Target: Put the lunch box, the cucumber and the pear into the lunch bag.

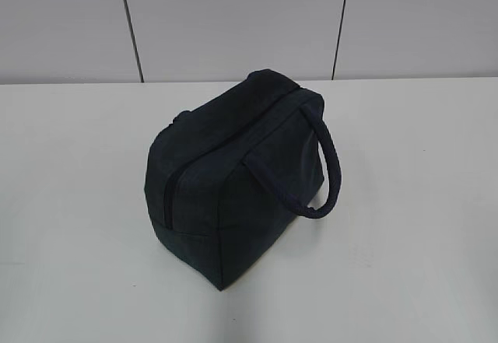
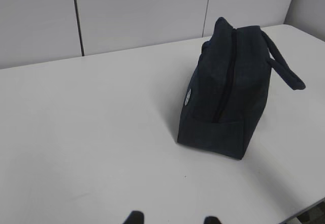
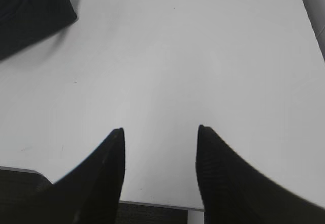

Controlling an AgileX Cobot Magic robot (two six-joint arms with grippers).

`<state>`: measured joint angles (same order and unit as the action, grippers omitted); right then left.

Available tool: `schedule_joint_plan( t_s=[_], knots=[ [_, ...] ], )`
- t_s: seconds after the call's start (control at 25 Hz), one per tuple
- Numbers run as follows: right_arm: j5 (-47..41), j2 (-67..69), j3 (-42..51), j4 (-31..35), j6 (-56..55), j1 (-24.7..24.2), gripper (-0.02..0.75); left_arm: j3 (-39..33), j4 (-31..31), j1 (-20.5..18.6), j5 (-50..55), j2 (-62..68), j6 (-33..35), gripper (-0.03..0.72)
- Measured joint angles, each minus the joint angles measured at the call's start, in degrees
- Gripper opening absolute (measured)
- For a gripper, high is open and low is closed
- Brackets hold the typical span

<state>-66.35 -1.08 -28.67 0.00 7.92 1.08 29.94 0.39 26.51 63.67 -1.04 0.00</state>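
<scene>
Navy fabric lunch bag (image 1: 233, 180) stands zipped shut mid-surface (image 1: 405, 265), handle toward your right, so it needs opening before anything goes in. Lunch box, cucumber and pear are nowhere visible. Your right claw (image 3: 160, 132) hangs spread over bare surface near its front edge; left claw (image 2: 172, 219) barely shows, apparently spread.

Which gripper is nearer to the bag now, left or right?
Hard to tell; neither gripper shows in the exterior view. The left gripper faces the bag across bare table. The open right gripper hangs over the table edge, the bag at its view's far-left corner.
</scene>
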Motion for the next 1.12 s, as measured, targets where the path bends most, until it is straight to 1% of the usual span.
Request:
schedule_joint_plan(
  t_s=[0.6,0.68,0.72,0.76,0.84,0.92,0.96,1.0,1.04,1.12],
  knots=[
    [0.00,0.00,0.00,0.00,-0.89,0.00,0.365,0.00,-0.39,0.00,-0.05,0.00,0.60,0.229],
    [0.00,0.00,0.00,0.00,-0.89,0.00,0.365,0.00,-0.39,-0.87,-0.05,0.00,0.60,0.229],
    [0.00,0.00,0.00,0.00,-0.89,0.00,0.365,0.00,-0.39,-2.48,-0.05,0.00,0.60,0.229],
    [0.00,0.00,0.00,0.00,-0.89,0.00,0.365,0.00,-0.39,-5.06,-0.05,0.00,0.60,0.229],
    [0.00,0.00,0.00,0.00,-0.89,-0.38,0.365,0.00,-0.39,-11.60,-0.05,0.00,0.60,0.229],
    [0.00,0.00,0.00,0.00,-0.89,-1.98,0.365,0.00,-0.39,-19.09,-0.05,0.00,0.60,0.229],
    [0.00,0.00,0.00,0.00,-0.89,-2.68,0.365,0.00,-0.39,-21.42,-0.05,0.00,0.60,0.229],
    [0.00,0.00,0.00,0.00,-0.89,-3.30,0.365,0.00,-0.39,-23.34,-0.05,0.00,0.60,0.229],
    [0.00,0.00,0.00,0.00,-0.89,-3.60,0.365,0.00,-0.39,-24.36,-0.09,0.00,0.60,0.229],
    [0.00,0.00,0.00,0.00,-0.98,-3.72,0.365,0.00,-0.39,-24.77,-0.09,0.00,0.60,0.229]
  ],
)
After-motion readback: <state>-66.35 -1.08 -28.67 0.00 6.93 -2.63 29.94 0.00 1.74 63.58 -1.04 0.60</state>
